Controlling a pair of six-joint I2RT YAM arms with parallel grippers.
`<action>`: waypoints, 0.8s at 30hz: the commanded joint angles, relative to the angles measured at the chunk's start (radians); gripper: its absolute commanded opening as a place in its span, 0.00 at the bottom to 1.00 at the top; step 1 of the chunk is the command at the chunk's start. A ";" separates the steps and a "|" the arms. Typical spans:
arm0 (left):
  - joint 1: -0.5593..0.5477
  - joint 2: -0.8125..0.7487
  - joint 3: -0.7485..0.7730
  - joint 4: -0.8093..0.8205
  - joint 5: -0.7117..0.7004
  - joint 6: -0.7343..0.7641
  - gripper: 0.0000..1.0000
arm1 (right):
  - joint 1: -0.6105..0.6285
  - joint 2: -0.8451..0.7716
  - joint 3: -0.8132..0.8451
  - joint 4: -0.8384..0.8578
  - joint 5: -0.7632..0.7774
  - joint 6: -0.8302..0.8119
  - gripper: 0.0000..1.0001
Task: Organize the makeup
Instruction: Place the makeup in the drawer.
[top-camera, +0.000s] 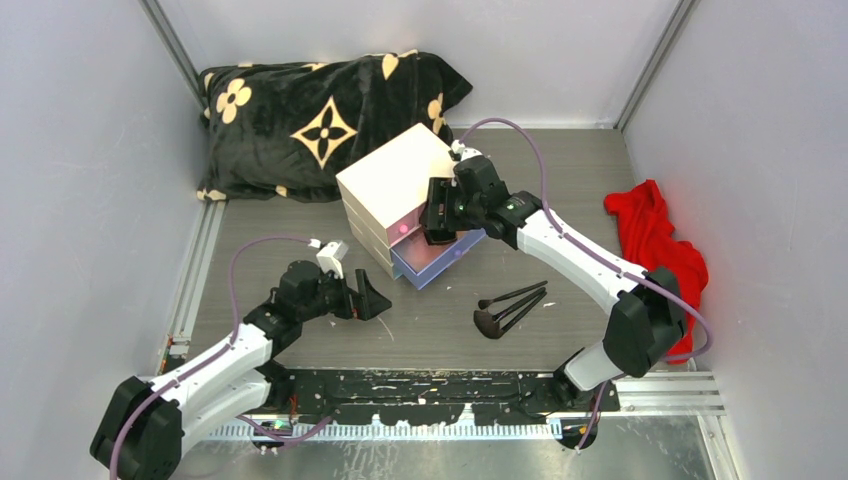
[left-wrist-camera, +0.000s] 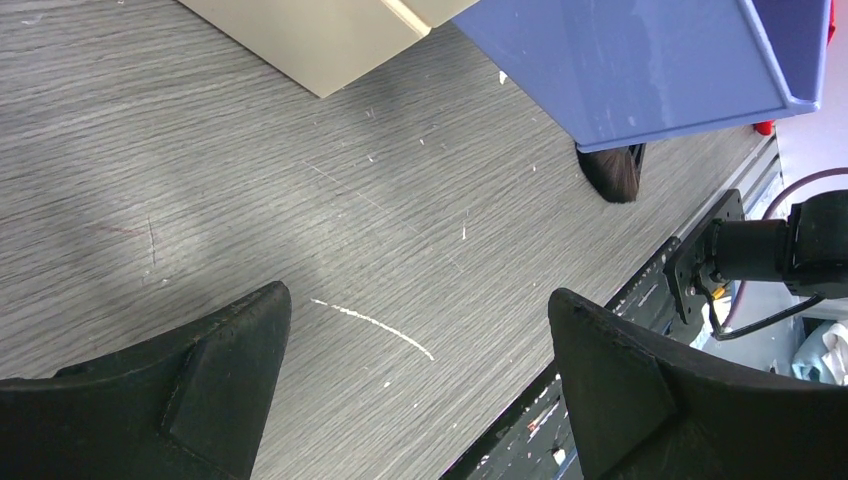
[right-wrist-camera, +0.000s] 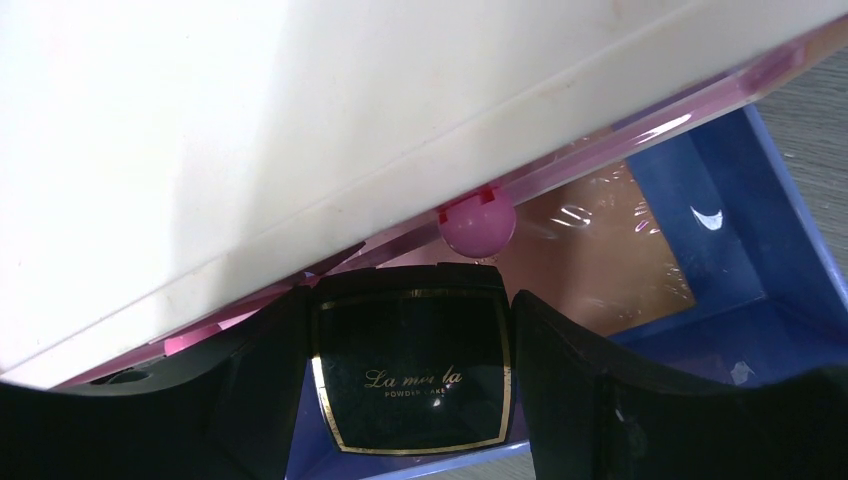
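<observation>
Right hand (right-wrist-camera: 405, 320) clamped on black square gold-trimmed powder compact (right-wrist-camera: 410, 390), poised over open blue plastic drawer (right-wrist-camera: 780, 290), just below round pink knob (right-wrist-camera: 477, 222). Left hand (left-wrist-camera: 420, 340) spread apart, empty, over grey table (left-wrist-camera: 200, 150).

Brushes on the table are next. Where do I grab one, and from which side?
Take a brush by its thin handle, about mid-length, coming straight down from above with the jaws across it. They lie flat on the table, handles slanting away to the right, and the soft heads would squash. The left gripper is open and free.
</observation>
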 joint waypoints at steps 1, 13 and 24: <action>0.006 0.013 0.003 0.036 0.013 0.016 1.00 | 0.006 -0.022 0.025 0.070 0.047 -0.018 0.32; 0.005 0.007 -0.002 0.036 0.011 0.012 1.00 | 0.007 -0.009 0.036 0.000 0.082 -0.075 0.68; 0.005 -0.017 -0.002 0.024 0.012 0.010 1.00 | 0.007 0.016 0.026 -0.037 0.174 -0.106 0.78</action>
